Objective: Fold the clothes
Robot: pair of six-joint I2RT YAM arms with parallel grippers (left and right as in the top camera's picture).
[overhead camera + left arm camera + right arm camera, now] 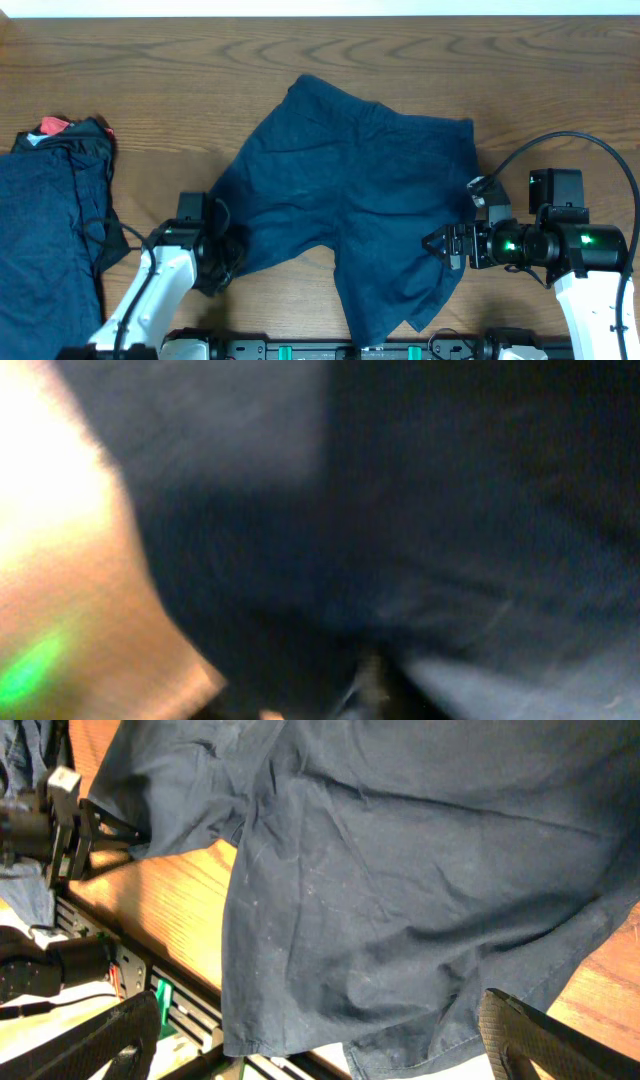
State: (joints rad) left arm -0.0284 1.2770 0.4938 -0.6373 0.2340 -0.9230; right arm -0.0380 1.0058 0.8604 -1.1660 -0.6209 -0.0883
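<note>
Now left hand (227,257) at shorts (360,190) hem; right hand (436,243) agape, high above opposite edge.

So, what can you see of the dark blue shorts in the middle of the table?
The shorts are dark navy, wrinkled fabric, spread out on the wooden table, waistband away from the robot, two legs toward it. The left claw meets one leg's hem; its grip is unclear. The open right claw is well above the other leg's edge.

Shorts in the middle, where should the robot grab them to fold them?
Probably at each leg's outer edge: left gripper from the left, right gripper from the right. The shorts lie flat, legs toward the robot, with the right edge loose below its gripper.
</note>
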